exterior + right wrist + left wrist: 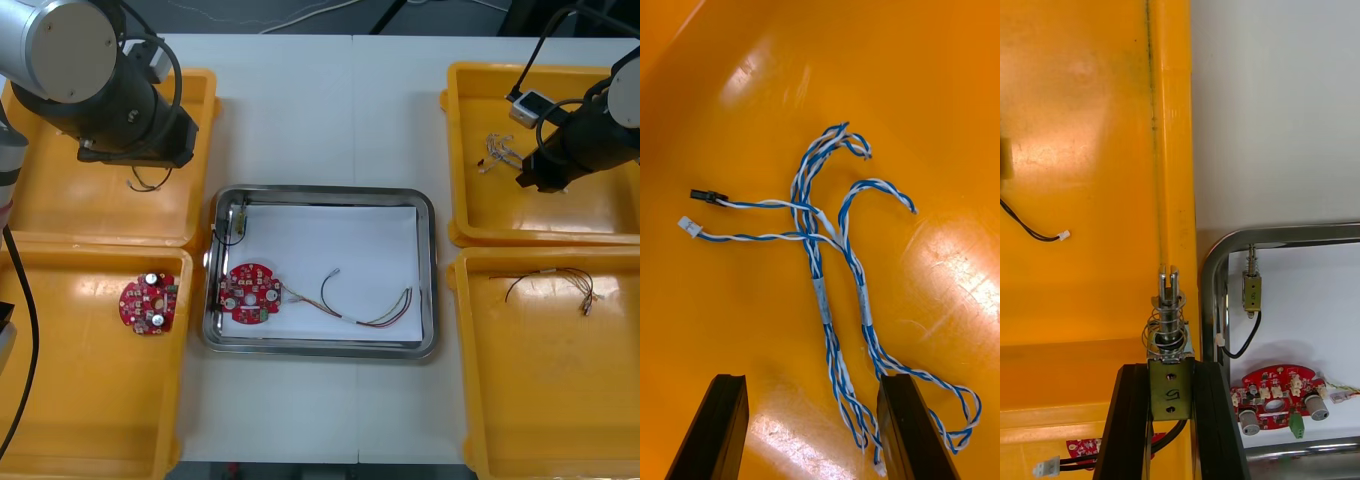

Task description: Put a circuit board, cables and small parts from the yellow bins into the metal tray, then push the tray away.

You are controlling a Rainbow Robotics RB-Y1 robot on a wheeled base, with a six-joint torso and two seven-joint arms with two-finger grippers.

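A light table (320, 110) carries four yellow bins (80, 400) flanking a metal tray (432, 270).

A light, matte bench (300, 120) is seen from above, divided by a thin seam (352, 120) running from near edge to far. Beyond the far edge, dark floor (450, 15) is visible.

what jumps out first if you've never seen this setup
The left pincer grips a small metal part with a spring over the far left yellow bin, beside the metal tray, which already holds a red circuit board. Over the far right bin, the open right pincer hangs above twisted blue and white cables.
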